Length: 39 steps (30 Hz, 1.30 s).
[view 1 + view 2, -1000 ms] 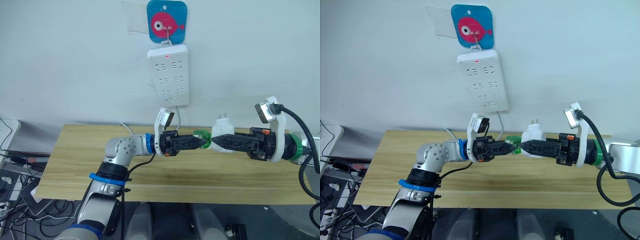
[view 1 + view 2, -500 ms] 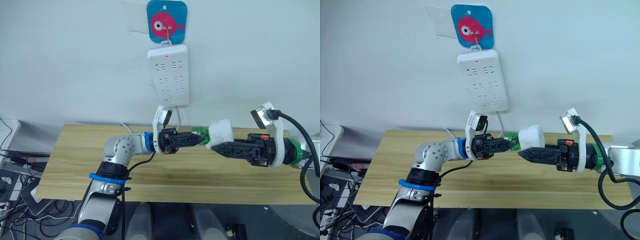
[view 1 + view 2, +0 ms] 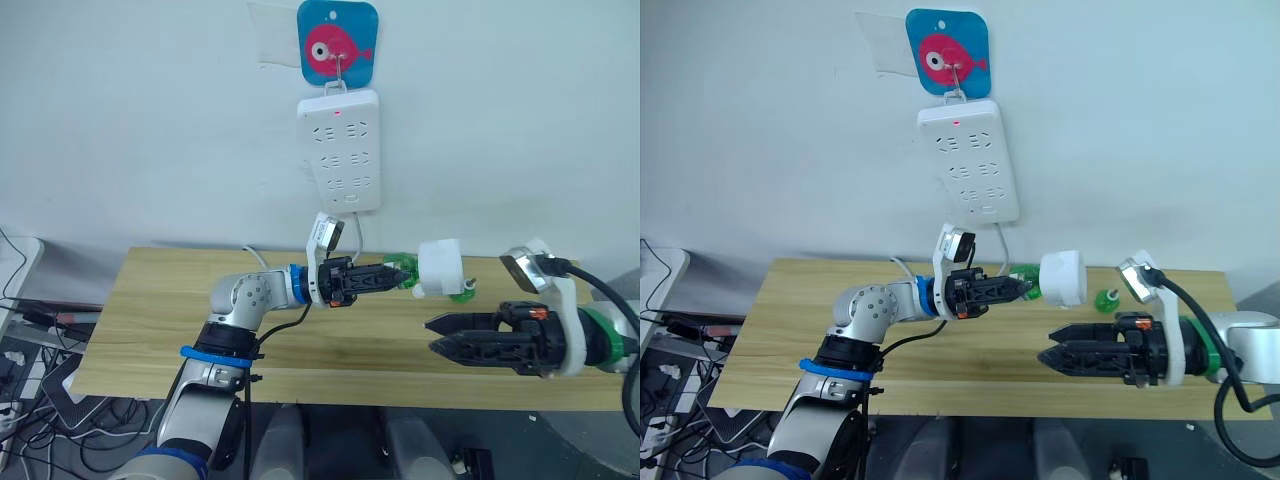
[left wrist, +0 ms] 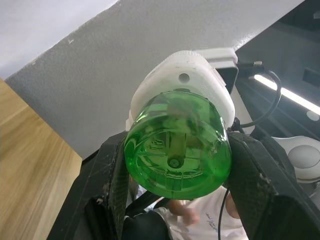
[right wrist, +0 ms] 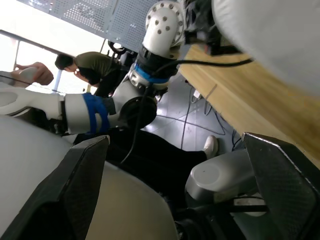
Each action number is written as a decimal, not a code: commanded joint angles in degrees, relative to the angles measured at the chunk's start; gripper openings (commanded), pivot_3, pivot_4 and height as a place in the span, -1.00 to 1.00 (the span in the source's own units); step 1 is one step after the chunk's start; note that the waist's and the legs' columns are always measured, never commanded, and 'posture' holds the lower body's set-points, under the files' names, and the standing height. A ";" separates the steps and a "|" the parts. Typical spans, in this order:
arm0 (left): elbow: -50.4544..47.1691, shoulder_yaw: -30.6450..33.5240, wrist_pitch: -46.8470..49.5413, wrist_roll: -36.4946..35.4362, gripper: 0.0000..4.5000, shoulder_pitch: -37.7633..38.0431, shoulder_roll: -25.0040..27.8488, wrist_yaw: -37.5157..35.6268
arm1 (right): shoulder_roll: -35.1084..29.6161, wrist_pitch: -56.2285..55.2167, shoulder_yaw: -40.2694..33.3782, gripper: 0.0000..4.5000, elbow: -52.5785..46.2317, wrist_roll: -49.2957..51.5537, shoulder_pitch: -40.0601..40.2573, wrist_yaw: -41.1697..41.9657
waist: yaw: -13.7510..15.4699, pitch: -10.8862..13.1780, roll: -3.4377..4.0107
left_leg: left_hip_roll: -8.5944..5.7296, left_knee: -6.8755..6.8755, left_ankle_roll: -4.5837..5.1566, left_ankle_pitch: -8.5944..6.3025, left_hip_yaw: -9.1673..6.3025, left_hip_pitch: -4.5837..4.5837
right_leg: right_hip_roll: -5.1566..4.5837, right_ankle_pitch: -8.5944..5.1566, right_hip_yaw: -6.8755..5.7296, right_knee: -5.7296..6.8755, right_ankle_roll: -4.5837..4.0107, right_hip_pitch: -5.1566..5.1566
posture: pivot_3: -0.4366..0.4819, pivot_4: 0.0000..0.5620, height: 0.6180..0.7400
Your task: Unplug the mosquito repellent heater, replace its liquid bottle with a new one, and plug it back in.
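Note:
The mosquito repellent heater (image 3: 440, 268), a small white rounded unit, hangs above the table's middle, still joined to its green liquid bottle (image 3: 402, 274). My left gripper (image 3: 398, 275) is shut on that bottle; in the left wrist view the bottle's round base (image 4: 177, 152) sits between the black fingers (image 4: 107, 185) with the heater (image 4: 182, 82) behind it. My right gripper (image 3: 432, 335) is open, below and to the right of the heater, touching nothing. A second small green bottle (image 3: 462, 293) stands on the table just right of the heater.
A tall white power strip (image 3: 339, 150) with a red light hangs on the wall from a blue fish hook (image 3: 337, 45), above the heater. The wooden table (image 3: 150, 320) runs across the view. Cables lie on the floor at the left. A person (image 5: 85, 62) stands in the background.
My right gripper has moved away from the heater, still open, toward the table's front right. The heater stays on the bottle in my left gripper, which has hardly moved.

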 commanded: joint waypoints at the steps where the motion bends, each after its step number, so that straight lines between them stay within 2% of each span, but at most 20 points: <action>1: -1.18 0.09 -0.50 -0.63 0.07 -0.66 -0.20 -0.87 | -3.01 0.35 -8.13 0.99 -1.57 1.43 5.66 3.34 | -0.03 -0.01 -0.01 | 0.00 0.01 0.00 0.00 0.01 0.01 | 0.00 0.00 0.01 0.00 0.00 0.01 | -0.26 -0.11 1.00; 5: -1.09 -0.06 -0.46 -0.62 0.07 -0.87 -0.19 -1.16 | -3.09 1.24 -14.77 0.99 4.59 1.43 9.31 -3.59 | -0.13 -0.01 -0.03 | -0.03 0.06 0.00 0.00 0.01 0.03 | 0.00 0.00 0.02 0.04 0.00 0.04 | -0.26 -0.11 1.00; 8: -1.11 -0.27 -0.33 -0.60 0.07 -1.01 0.03 -1.72 | -3.42 2.95 -17.68 0.71 11.84 -0.13 9.94 -7.06 | -0.12 -0.02 -0.03 | -0.07 0.10 0.00 0.00 0.03 0.04 | 0.03 0.02 0.05 0.06 0.04 0.05 | -0.26 -0.15 1.00; 12: -1.76 -0.63 -0.18 -0.66 0.07 -1.01 0.33 -2.18 | -1.31 1.42 -13.96 0.09 18.23 -6.79 3.62 -9.15 | -0.28 -0.03 -0.02 | -0.13 0.10 -0.03 0.02 0.08 0.05 | 0.06 0.02 0.10 0.04 0.04 0.04 | -0.24 -0.16 1.00; 18: -2.99 -0.75 1.29 -1.73 0.07 -1.21 0.91 -2.18 | 8.46 0.74 -3.92 -0.89 20.24 -10.64 -11.80 -14.97 | -0.42 -0.06 0.01 | -0.07 0.05 -0.16 0.09 0.06 0.08 | 0.13 0.03 0.10 0.08 0.03 0.03 | -0.21 -0.17 1.00; 19: -3.02 -0.73 1.35 -1.73 0.07 -1.26 0.92 -2.12 | 10.25 0.80 -2.64 -0.99 20.20 -11.55 -13.48 -15.43 | -0.48 -0.06 0.01 | -0.07 0.04 -0.16 0.09 0.05 0.07 | 0.13 0.03 0.09 0.07 0.03 0.02 | -0.21 -0.17 1.00; 23: -3.32 -0.67 1.10 -1.54 0.07 -1.27 0.88 -1.80 | 15.69 1.81 0.15 -0.99 20.58 -12.62 -18.01 -17.20 | -0.20 -0.06 0.01 | -0.02 0.03 -0.19 0.11 0.06 0.03 | 0.07 0.03 0.10 0.05 0.03 -0.02 | -0.18 -0.16 1.00; 27: -3.45 -0.38 1.47 -1.79 0.07 -1.36 0.80 -1.33 | 17.99 3.69 1.47 -0.99 19.89 -12.10 -19.59 -18.35 | 0.08 -0.06 0.01 | 0.02 0.04 -0.19 0.11 0.04 0.00 | -0.04 0.03 0.09 0.05 0.03 -0.02 | -0.17 -0.15 1.00; 35: -2.81 0.20 0.23 -1.22 0.07 -1.40 0.29 -0.17 | 16.33 3.86 1.37 -0.99 9.46 -0.06 -12.50 -21.97 | 0.18 -0.06 0.01 | 0.02 0.05 -0.14 0.08 0.02 -0.02 | -0.12 0.03 0.04 0.05 0.03 -0.02 | -0.17 -0.13 1.00; 39: -2.75 0.24 0.10 -1.26 0.07 -1.37 0.21 0.01 | 16.05 1.64 1.11 -0.99 4.91 1.43 -9.75 -21.93 | 0.09 -0.06 0.01 | 0.01 0.09 -0.02 0.02 0.02 -0.01 | -0.12 0.03 0.05 0.09 0.03 -0.01 | -0.17 -0.13 1.00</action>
